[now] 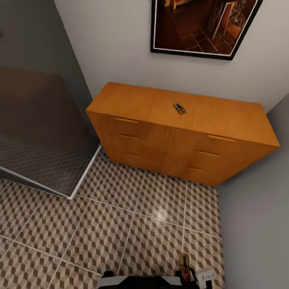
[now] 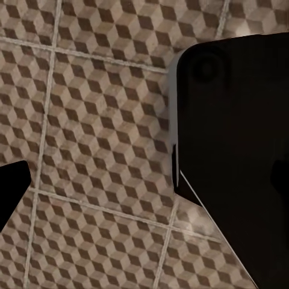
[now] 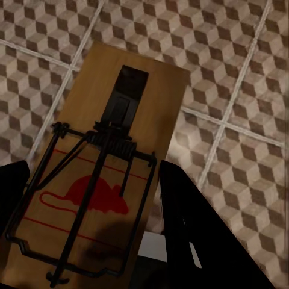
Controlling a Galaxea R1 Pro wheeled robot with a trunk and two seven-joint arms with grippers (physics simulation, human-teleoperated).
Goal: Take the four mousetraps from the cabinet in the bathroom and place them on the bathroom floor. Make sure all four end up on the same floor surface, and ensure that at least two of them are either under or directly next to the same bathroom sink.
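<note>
Right gripper (image 3: 90,241) holds a trap (image 3: 108,174) over the floor (image 1: 120,224); left jaws unclear. Next: set it near the sink; another trap (image 1: 180,108) waits at 12 o'clock on the cabinet (image 1: 132,104).

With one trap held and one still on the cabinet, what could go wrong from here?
The right end effector holds a mousetrap by one end, over the floor; it could slip or tip out. No sink is in sight, so dropping it here might miss the sink condition. The other mousetrap lies far back on the cabinet, a long reach.
</note>
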